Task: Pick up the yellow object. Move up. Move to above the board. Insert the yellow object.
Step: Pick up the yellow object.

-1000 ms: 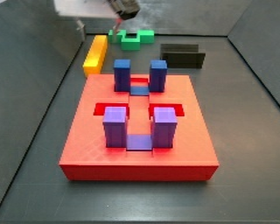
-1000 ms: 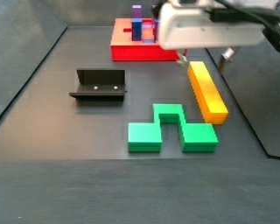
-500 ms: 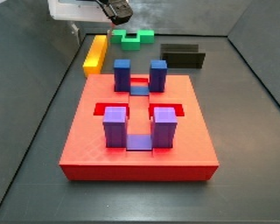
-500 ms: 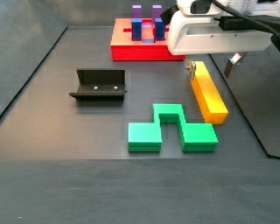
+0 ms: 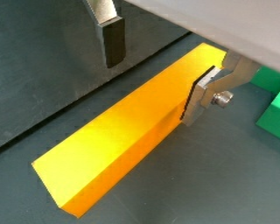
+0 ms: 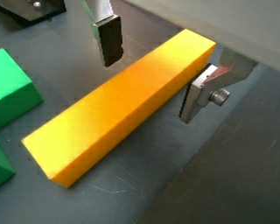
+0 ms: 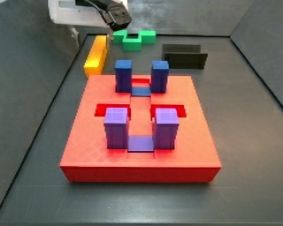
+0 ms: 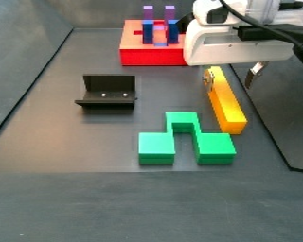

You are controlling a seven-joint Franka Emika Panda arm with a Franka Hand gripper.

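The yellow object [image 5: 125, 144] is a long bar, yellow on top with orange sides, lying flat on the dark floor; it shows in both side views [image 7: 98, 53] [image 8: 223, 106] and in a wrist view [image 6: 119, 109]. My gripper [image 5: 157, 68] is open and straddles the bar's far half. One finger [image 6: 199, 92] is close beside the bar's edge; the other finger [image 6: 108, 39] hangs well apart over the floor. In the side views the gripper [image 8: 230, 76] [image 7: 99, 32] is low over the bar. The red board [image 7: 96, 146] [image 8: 148, 56] carries blue and purple posts.
A green notched block [image 8: 180, 140] [image 7: 138, 38] [image 6: 8, 87] [image 5: 276, 109] lies just beyond the bar's end. The black fixture [image 8: 107, 92] [image 7: 186, 56] stands apart from both. Grey walls close in around the floor.
My gripper has moved sideways toward the nearby side wall and come lower, so its open fingers now flank the bar. The bar has not moved.
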